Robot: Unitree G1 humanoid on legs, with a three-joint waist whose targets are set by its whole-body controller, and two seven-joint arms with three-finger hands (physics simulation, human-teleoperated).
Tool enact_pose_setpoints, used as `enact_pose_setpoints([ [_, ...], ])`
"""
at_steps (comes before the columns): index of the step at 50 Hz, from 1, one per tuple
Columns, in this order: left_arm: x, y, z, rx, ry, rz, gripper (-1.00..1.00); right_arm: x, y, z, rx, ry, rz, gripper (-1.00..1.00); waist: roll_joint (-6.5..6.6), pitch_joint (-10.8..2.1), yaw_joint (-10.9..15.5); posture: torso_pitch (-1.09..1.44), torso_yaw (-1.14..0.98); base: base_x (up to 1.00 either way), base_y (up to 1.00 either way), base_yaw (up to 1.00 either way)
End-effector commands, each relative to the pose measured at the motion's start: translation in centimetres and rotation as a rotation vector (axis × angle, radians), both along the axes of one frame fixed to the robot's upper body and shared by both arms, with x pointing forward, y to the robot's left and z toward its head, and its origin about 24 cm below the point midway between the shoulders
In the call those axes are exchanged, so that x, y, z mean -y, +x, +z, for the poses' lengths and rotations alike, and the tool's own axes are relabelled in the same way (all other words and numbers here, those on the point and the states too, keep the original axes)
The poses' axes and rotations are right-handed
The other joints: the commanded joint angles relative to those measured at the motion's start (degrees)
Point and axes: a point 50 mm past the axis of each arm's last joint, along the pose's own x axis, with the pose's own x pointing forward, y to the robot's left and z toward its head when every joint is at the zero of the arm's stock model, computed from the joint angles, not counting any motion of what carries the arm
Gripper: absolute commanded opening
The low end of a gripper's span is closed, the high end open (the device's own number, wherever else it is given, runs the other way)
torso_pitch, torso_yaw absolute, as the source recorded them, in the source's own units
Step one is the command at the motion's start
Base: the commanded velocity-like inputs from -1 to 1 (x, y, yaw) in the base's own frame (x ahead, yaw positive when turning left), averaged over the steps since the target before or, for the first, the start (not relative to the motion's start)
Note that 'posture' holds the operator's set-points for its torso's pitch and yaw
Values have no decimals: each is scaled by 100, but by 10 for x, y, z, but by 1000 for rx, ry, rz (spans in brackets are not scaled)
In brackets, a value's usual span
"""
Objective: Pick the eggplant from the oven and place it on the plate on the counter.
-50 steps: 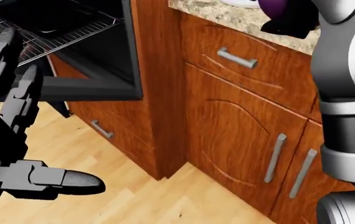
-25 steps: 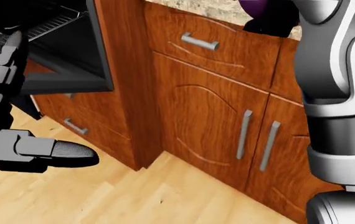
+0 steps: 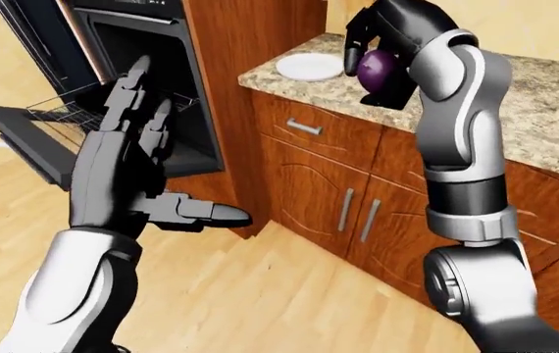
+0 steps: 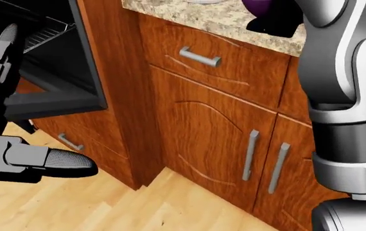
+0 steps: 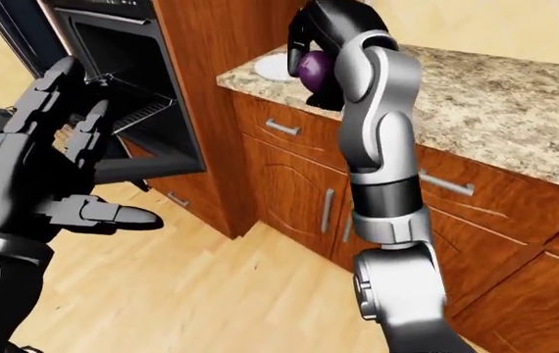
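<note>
While your right robot hand [image 3: 383, 51] grips the round purple eggplant [image 3: 377, 67] in front of the speckled granite counter [image 3: 554, 110], your left robot hand [image 3: 133, 158] stays spread empty; the white plate [image 3: 309, 65] is partly hidden.

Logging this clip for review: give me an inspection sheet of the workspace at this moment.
Surface: speckled granite counter, bare apart from the plate.
Job's things: round purple eggplant held in front of the counter, right of the white round plate in the left-eye view; black wall oven open, wire rack pulled out.
Clutter: nothing seen.
Grippers: right hand closed round the eggplant; left hand open, empty.
Cables: nothing seen.
Surroundings: reddish wooden cabinets, light wooden floor.
</note>
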Motion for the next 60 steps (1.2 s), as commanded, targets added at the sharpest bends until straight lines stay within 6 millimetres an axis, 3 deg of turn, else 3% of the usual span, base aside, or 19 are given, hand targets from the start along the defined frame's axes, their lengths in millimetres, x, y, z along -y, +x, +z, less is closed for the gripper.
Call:
enact_pose_setpoints([
  [1,-3,-4,9,58,-1,22,100,-6,-9,20,84,-8,20,-100,50,-140,14,0,0,45,0,0],
  [2,-3,-4,10,59,-1,23,100,-6,-9,19,84,-8,20,-100,249,-219,3,0,0,45,0,0],
  [5,-2,-5,9,58,0,18,100,-6,-8,18,83,-6,20,-100,283,-35,36,0,0,45,0,0],
  [13,-2,-6,9,62,0,17,100,-8,-8,18,86,-5,25,-100,-97,-109,208,0,0,45,0,0],
  [17,-1,-7,6,58,2,13,100,-8,-8,17,86,-4,27,-100,-512,-291,253,0,0,45,0,0],
  [18,-1,-7,4,56,1,11,100,-8,-8,17,86,-3,28,-100,-437,-163,192,0,0,41,0,0],
  [19,-1,-7,4,56,1,11,100,-8,-8,17,86,-2,28,-100,-545,-84,232,0,0,36,0,0],
  [26,1,-8,4,55,4,8,100,-8,-9,17,89,2,32,-100,-267,-144,134,0,0,21,0,0],
  [30,2,-8,5,54,8,2,100,-7,-9,17,85,2,33,-100,247,-208,121,0,0,5,0,0],
  [31,2,-9,5,52,10,-2,100,-8,-9,17,86,3,33,-100,20,-158,66,0,0,0,0,0],
  [33,3,-9,4,54,13,-3,100,-8,-9,18,88,3,32,-100,179,-137,95,0,0,0,0,0],
  [39,2,-9,5,55,11,-3,100,-8,-9,18,85,3,32,-100,-27,24,83,0,0,0,0,0],
  [43,3,-8,4,56,12,-4,100,-8,-8,17,83,3,32,-100,-482,-92,181,0,0,0,0,0],
  [44,3,-8,4,55,13,-5,100,-8,-8,17,81,5,33,-100,-206,-40,177,0,0,0,0,0],
  [46,3,-8,5,55,13,-5,100,-8,-8,17,81,4,34,-100,-210,-140,131,0,0,0,0,0],
  [47,3,-8,5,55,14,-5,100,-8,-8,18,82,4,33,-100,-195,-336,118,0,0,11,0,0],
  [52,4,-8,4,56,15,-6,100,-9,-8,18,84,7,37,-100,-102,-228,78,0,0,15,0,0],
  [56,4,-8,5,57,14,-6,100,-8,-9,18,84,6,36,-100,308,-176,39,0,0,16,0,0],
  [60,5,-8,2,54,14,-8,100,-9,-8,18,85,7,37,-100,213,-189,61,0,0,15,0,0],
])
